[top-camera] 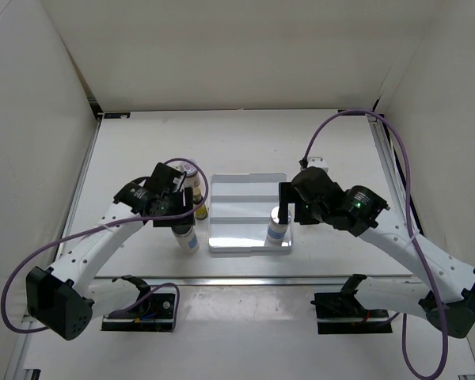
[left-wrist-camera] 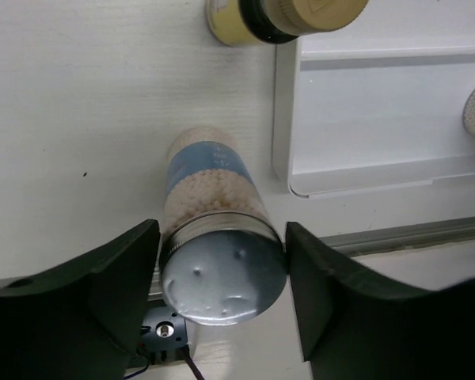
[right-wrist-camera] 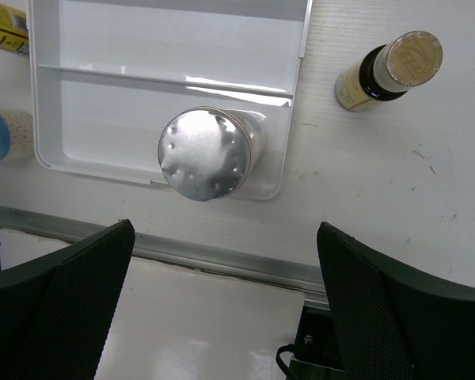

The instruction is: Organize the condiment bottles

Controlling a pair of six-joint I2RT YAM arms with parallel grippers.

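My left gripper (top-camera: pixel 176 215) (left-wrist-camera: pixel 222 231) is closing around the silver cap of a white cylinder bottle (top-camera: pixel 188 237) (left-wrist-camera: pixel 218 273) with a blue label, standing on the table just left of the white tray (top-camera: pixel 245 188) (left-wrist-camera: pixel 364 119). A second silver-capped cylinder (top-camera: pixel 278 226) (right-wrist-camera: pixel 207 153) stands in the tray's near right corner. My right gripper (top-camera: pixel 285 207) (right-wrist-camera: pixel 226 229) is open and empty above it. One tiny yellow-labelled bottle (top-camera: pixel 200 210) (left-wrist-camera: pixel 289 17) stands by the tray's left edge. Another (top-camera: pixel 315 163) (right-wrist-camera: pixel 388 71) stands to the right of the tray (right-wrist-camera: pixel 142 47).
A round-lidded jar (top-camera: pixel 189 169) shows behind the left gripper, partly hidden by it. White walls close in the table at the left, right and back. A metal rail (right-wrist-camera: pixel 222 265) runs along the near edge, with the arm mounts below it.
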